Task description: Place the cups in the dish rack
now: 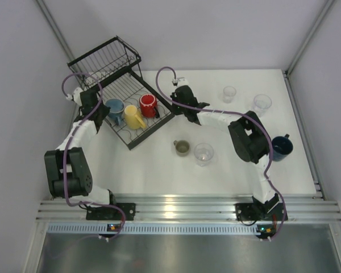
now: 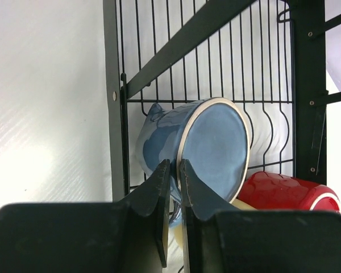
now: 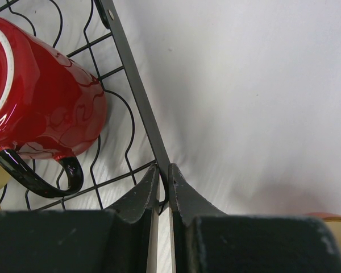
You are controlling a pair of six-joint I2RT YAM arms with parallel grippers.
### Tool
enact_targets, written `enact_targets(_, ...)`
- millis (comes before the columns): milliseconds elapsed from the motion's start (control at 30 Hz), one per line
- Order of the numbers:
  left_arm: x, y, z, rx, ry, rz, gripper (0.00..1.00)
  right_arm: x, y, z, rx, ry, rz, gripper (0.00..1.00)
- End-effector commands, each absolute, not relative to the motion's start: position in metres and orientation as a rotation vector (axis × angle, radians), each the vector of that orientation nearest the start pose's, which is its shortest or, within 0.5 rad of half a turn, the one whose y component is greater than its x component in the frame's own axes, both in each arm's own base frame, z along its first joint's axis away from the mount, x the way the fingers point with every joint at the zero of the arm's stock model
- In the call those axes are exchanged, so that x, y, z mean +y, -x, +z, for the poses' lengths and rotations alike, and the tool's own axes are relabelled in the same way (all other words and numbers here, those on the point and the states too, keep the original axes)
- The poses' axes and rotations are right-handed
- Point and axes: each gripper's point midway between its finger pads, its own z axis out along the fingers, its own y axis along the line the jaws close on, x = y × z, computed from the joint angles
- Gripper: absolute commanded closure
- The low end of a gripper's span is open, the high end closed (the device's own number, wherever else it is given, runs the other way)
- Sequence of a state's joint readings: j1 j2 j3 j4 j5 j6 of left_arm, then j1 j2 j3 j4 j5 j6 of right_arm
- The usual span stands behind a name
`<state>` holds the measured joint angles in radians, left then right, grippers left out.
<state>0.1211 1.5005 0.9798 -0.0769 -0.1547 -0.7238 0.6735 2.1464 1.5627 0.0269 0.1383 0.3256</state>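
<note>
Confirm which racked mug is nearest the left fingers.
The blue mug, leftmost in the dish rack: the left fingers pinch its rim. Yellow mug and red mug sit farther off.

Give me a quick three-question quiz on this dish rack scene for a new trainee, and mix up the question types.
1. How many cups lie in the dish rack?
2. True or false: the olive-grey mug is already in the rack.
3. What is the right gripper shut on? A) a tumbler's rim B) the rack's edge wire C) nothing

Key:
1. Three: blue mug, yellow mug, red mug.
2. False.
3. B.
</note>
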Motion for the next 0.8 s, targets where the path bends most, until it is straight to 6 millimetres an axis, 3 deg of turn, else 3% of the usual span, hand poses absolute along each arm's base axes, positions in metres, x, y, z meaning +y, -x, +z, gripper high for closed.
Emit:
enact_targets(0, 0.071, -0.409, 0.113, 1.99, 1.04, -0.06, 0.95, 0.347, -0.464, 0.085, 2.174, 0.268, 0.374, 0.97)
enact_targets(167, 0.08, -0.406, 0.111, 1.991, 1.062, -0.035, 1.0, 0.346, -0.465, 0.084, 2.177, 0.265, 0.371, 0.98)
enact_targets(400, 0.086, -0.404, 0.103, 2.013, 1.081, -0.024, 1.0, 0.347, -0.467, 0.087, 2.172, 0.266, 0.374, 0.98)
enact_targets(667, 0.085, -0.417, 0.1, 2.036, 1.057, -0.039, 1.0, 0.347, -0.468, 0.092, 2.162, 0.27, 0.376, 0.98)
enact_targets(767, 0.082, -0.423, 0.108, 2.009, 1.033, -0.081, 0.98, 0.346, -0.468, 0.091, 2.164, 0.271, 0.371, 0.98)
